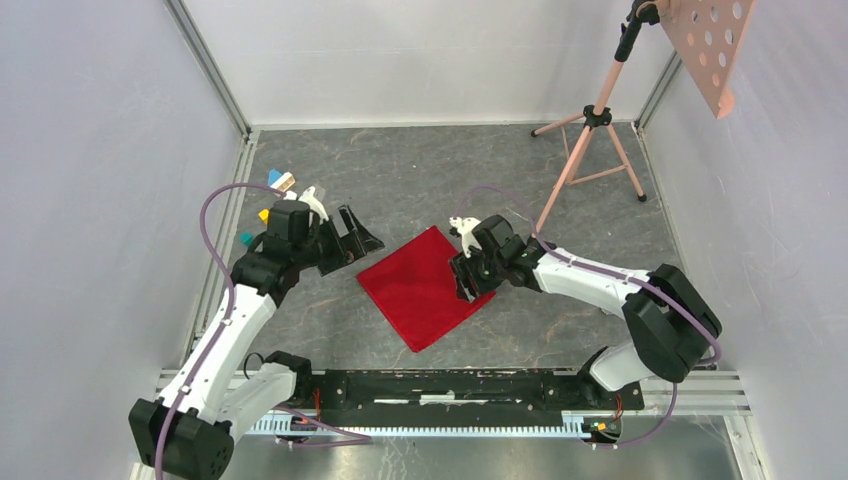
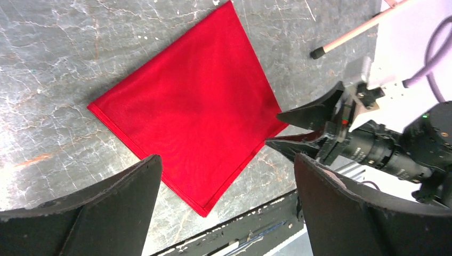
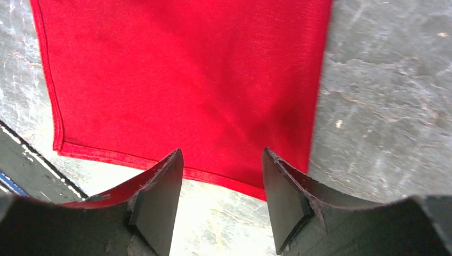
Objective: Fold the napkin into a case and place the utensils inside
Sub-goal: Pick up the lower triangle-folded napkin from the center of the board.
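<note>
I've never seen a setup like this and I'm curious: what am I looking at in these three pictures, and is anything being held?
Two robot arms are bolted at the near edge of a grey table. One picture looks down from above. The other two come from wrist cameras, so the dark wedges are each arm's own fingers. A red napkin lies flat on the table. The right gripper is open at the napkin's edge; the left gripper is open, off to its side. Neither holds anything. A tripod and small coloured blocks sit further off.
</note>
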